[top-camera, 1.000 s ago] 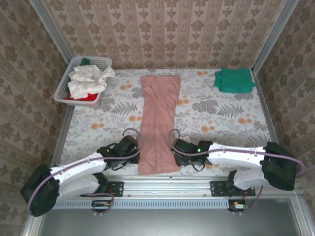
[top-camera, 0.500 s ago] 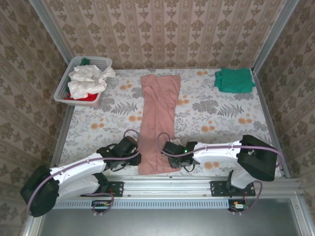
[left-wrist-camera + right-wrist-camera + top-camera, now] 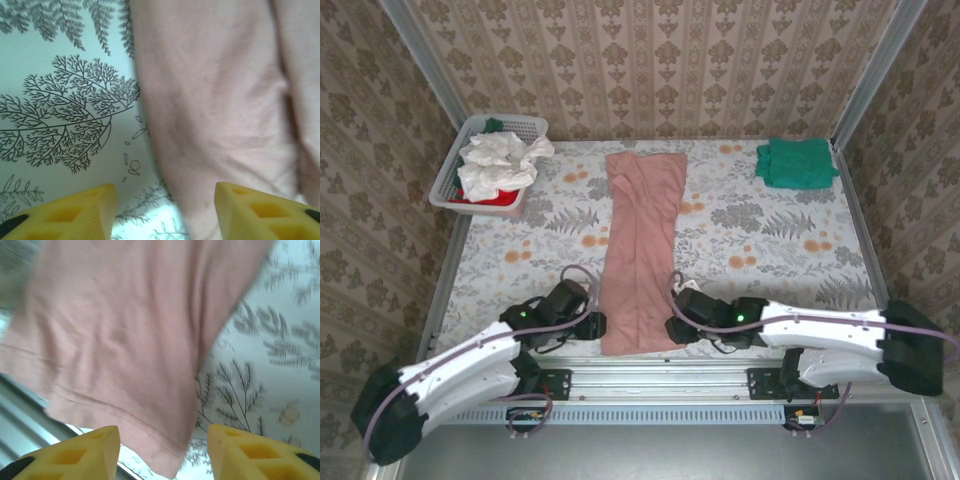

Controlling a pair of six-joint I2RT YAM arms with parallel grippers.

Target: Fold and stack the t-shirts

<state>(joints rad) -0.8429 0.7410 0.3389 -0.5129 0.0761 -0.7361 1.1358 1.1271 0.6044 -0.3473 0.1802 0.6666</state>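
A dusty-pink t-shirt (image 3: pixel 642 250) lies folded into a long strip down the middle of the table, its hem at the near edge. My left gripper (image 3: pixel 592 326) sits at the strip's lower left edge, open, with the pink cloth (image 3: pixel 215 110) reaching between its yellow fingers (image 3: pixel 75 215). My right gripper (image 3: pixel 676 328) is at the lower right corner, open, with the hem corner (image 3: pixel 165 460) between its fingers. A teal-green t-shirt (image 3: pixel 796 163) lies folded at the far right. White shirts (image 3: pixel 495 163) and a red one (image 3: pixel 498 200) fill the basket.
The white slatted basket (image 3: pixel 448 180) stands at the far left corner. The flowered tablecloth (image 3: pixel 770 235) covers the table. A metal rail (image 3: pixel 660 372) runs along the near edge, close under the pink hem. Patterned walls close in three sides.
The right gripper slid left over the hem, then drew back right to its corner. The left gripper dropped slightly toward the near edge. The pink shirt has stayed in place.
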